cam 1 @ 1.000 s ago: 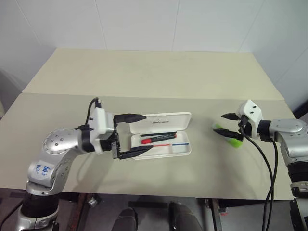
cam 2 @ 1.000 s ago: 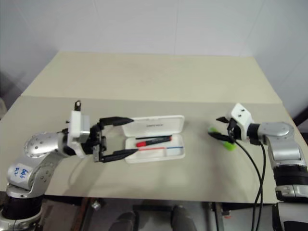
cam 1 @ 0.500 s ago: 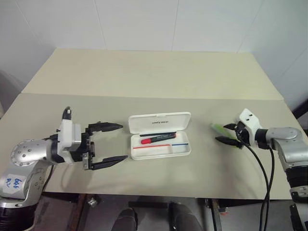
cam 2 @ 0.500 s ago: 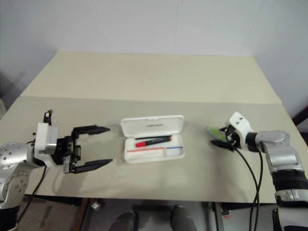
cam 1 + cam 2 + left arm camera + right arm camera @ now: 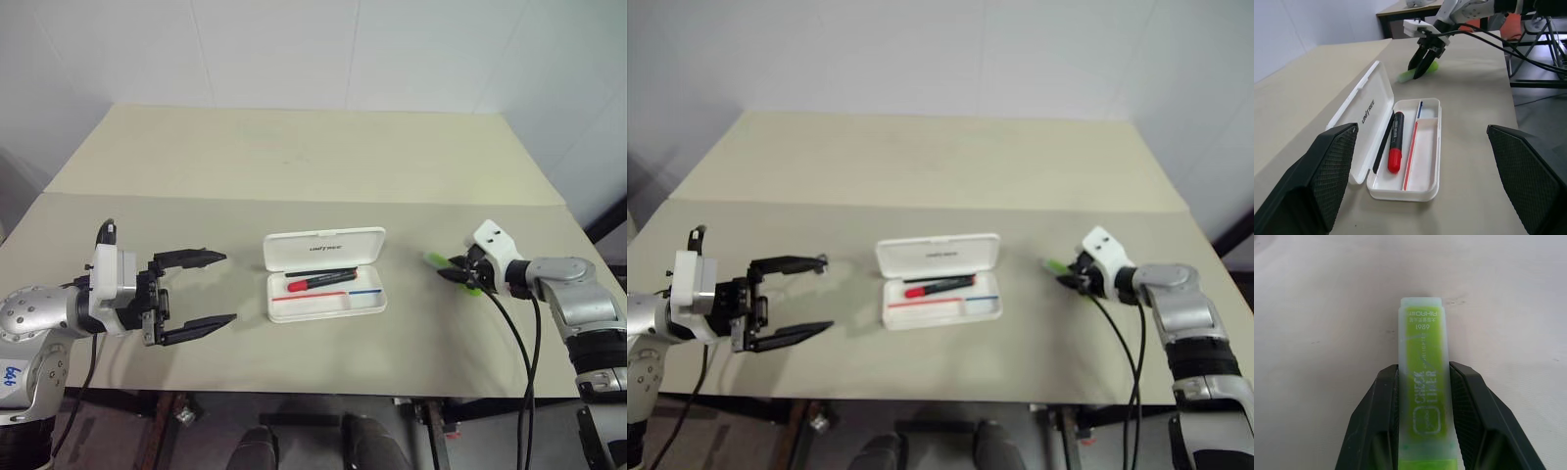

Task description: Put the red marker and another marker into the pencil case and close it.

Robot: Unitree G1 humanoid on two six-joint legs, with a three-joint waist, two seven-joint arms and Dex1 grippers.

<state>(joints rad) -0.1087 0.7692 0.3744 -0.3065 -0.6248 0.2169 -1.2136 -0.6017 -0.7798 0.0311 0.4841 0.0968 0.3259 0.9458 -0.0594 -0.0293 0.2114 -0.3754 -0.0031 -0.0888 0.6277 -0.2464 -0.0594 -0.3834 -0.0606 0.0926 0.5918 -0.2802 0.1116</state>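
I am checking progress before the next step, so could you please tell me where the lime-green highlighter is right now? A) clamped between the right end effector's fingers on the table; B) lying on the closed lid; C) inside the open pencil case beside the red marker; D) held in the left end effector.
A: the right end effector is shut on the lime-green highlighter, which lies on the table.

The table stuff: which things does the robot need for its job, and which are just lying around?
Needed for the job:
- red marker, already in the case
- green highlighter, pinched in the right claw
- white pencil case, lid open

Just lying around:
- nothing else lies on the table
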